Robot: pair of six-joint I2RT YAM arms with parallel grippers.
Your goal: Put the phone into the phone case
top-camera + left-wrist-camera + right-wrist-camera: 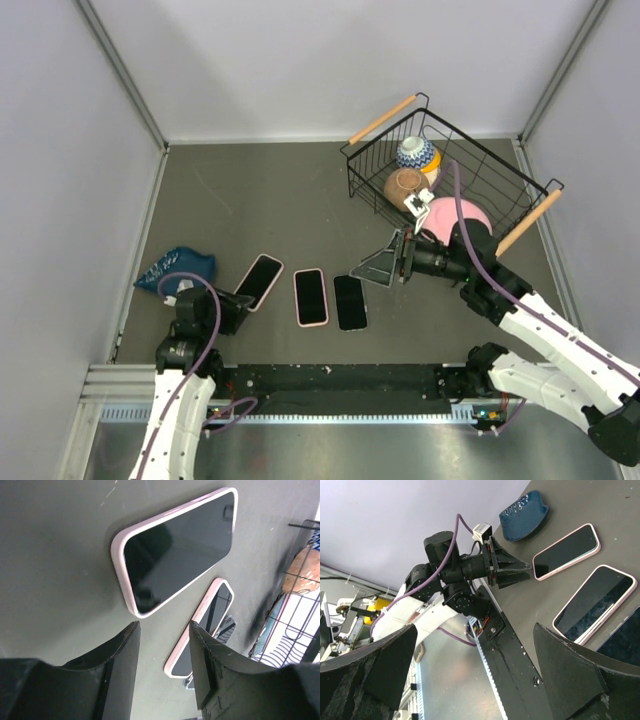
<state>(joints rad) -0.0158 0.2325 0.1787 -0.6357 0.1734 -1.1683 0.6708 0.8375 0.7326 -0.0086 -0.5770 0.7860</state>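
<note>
The left end effector (164,626) sits open by a rounded, pink-rimmed phone case (119,562), the right end effector (380,262) agape above the matte worktop (260,190).

A dark gray table top (250,190) is filling the middle of the top view. Pale walls are standing around it: a left wall (50,200), a back wall (330,60) and a right wall (610,110). Thin metal strips (120,70) are running along the corners at the upper left and upper right of the frame. A silver metal plate (330,450) is lying along the bottom edge, and the back wall is looking brighter than the side walls.
</note>
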